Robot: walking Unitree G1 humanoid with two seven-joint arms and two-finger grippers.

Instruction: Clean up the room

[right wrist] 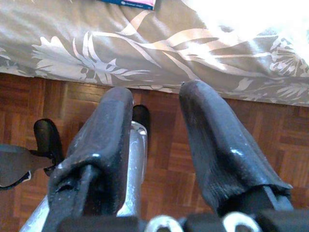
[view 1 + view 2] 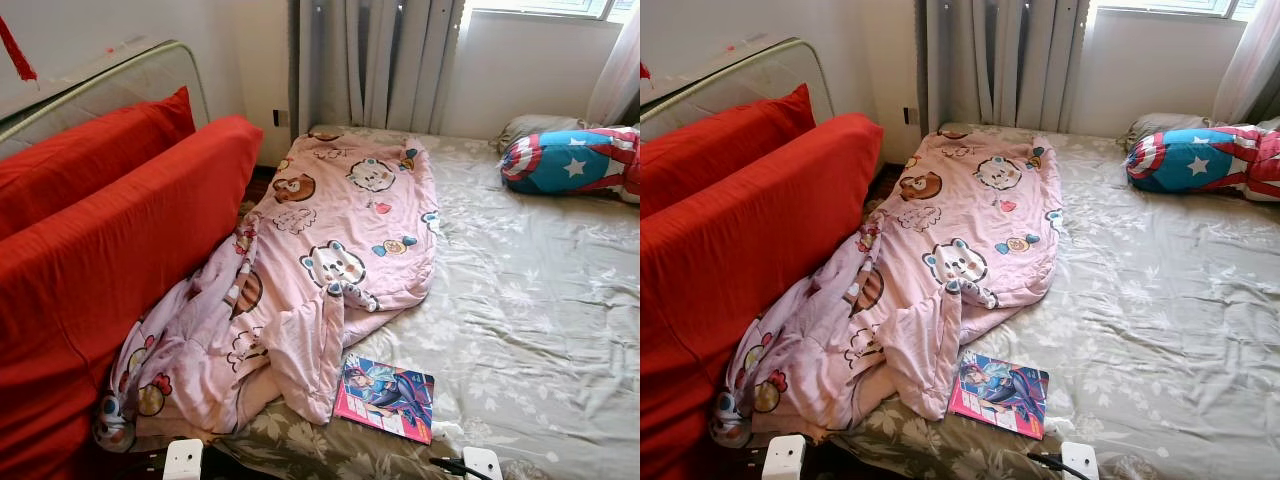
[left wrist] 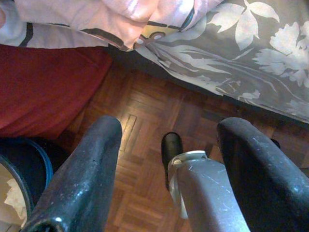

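Note:
A pink cartoon-print blanket lies crumpled along the left side of the bed, and its near end spills over the edge. A colourful comic book lies flat on the grey floral sheet by the bed's near edge. Beside the bed's near side, my left gripper hangs low over the parquet floor, open and empty. My right gripper also hangs open and empty above the floor, just below the sheet's edge. The book's edge lies beyond it.
Big red cushions lean against a frame left of the bed. A star-and-stripe pillow lies at the back right, under the window. A dark bin with a blue rim stands on the floor by the red cushion.

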